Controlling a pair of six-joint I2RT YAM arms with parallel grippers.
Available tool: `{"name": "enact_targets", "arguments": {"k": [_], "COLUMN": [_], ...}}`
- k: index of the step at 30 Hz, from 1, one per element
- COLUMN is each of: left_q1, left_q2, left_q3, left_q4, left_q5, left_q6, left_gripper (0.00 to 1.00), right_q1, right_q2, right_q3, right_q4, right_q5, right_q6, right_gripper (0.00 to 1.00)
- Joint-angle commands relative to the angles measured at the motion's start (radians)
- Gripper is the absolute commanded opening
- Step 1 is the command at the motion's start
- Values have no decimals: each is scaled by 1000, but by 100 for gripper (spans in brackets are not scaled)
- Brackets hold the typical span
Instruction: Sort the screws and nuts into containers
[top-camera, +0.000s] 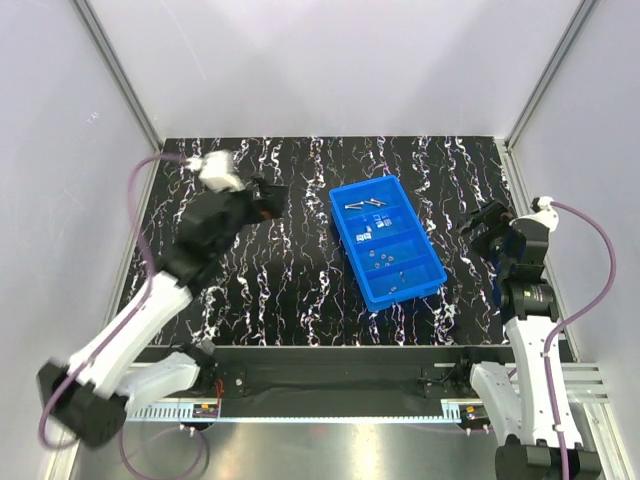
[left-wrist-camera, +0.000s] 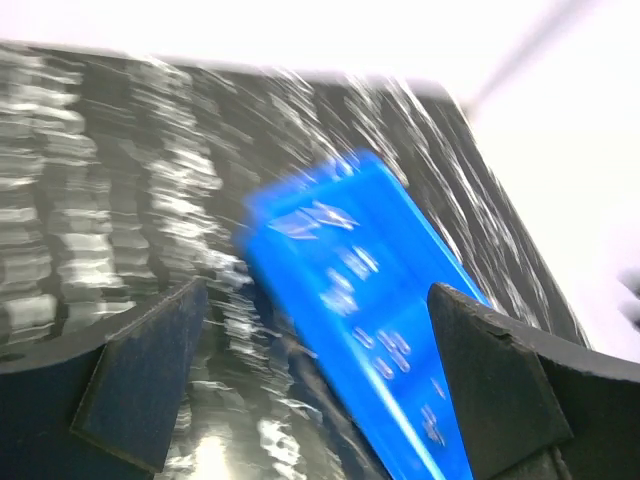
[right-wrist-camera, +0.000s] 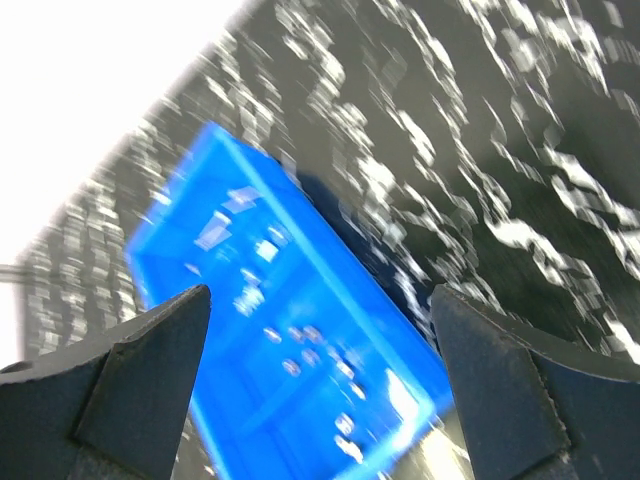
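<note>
The blue tray of containers stands right of the mat's middle. Slender screws lie in its far compartment, and small nuts sit in the compartments nearer me. My left gripper hovers left of the tray, apart from it. In the blurred left wrist view it is open with nothing between its fingers, and the tray lies ahead. My right gripper hangs right of the tray. In its wrist view it is open and empty above the tray.
A black mat with white marbling covers the table. White walls with metal posts close in the left, back and right sides. A black rail runs along the near edge between the arm bases.
</note>
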Motion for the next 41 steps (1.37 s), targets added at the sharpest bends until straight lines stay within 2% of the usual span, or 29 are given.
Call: {"name": "enact_targets", "arguments": {"k": [1,5,6,9,10,16,23,41], "left_q1": [87,121,121,119,121,119,121,119], "left_q2": [-207,-479,-583,-737,-832,-1076,-1132,-1095], "left_q3": [-88,-223,-272,-361,-424,-547,-545,-542], "left_q4": [-101,-220,-251,-334,-343,-467,-567,-573], "left_q5": [-29,-175,-205,-287,-299,-358,-370,-374], "left_q6": [-70,-87,-119,-215,-243,-387,-400,-407], "left_gripper": [99,99,99,99,99,99,99,99], "right_q1": [3,3,3,3,3,3,3,3], "right_q2": [-48,-128,-150,-246,-298,-476,-564,-490], "right_q3": [64,-21,-47,-163,-224,-366,-375,-332], "right_q4": [145,246,255,266,269,232,162,168], "right_q5": [-18,-50,-59,-85,-97,-153,-137,-159], "right_q6": [-6,-11,-12,15,27,52,37,20], "right_gripper": [100,100,99,100,100,100,100,100]}}
